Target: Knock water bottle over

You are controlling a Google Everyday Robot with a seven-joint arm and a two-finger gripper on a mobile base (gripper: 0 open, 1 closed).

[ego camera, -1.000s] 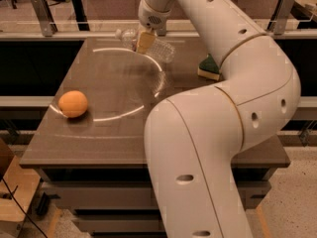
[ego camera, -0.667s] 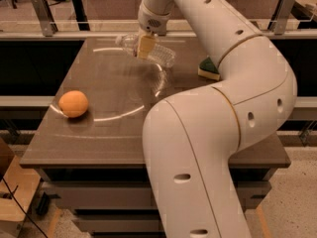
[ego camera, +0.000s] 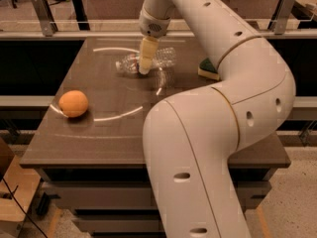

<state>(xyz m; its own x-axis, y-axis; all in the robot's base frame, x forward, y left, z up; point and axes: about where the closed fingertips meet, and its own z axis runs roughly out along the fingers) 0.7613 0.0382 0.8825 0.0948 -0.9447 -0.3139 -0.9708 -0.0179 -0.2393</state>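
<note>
Pincer (ego camera: pixel 144 69) points straight down over the far middle of the surface (ego camera: pixel 124 133); whether it is open or closed cannot be told. The water bottle (ego camera: pixel 128 63) lies on its side just behind the pincer's tip, stretching left and right of it; contact cannot be judged. A green sponge (ego camera: pixel 210 69) sits to the right of the bottle. An orange (ego camera: pixel 73 103) rests well apart, near the left edge.

gripper (ego camera: pixel 144 68) at water bottle (ego camera: pixel 166 57), hiding its middle; arm (ego camera: pixel 198 152) cut off below.
</note>
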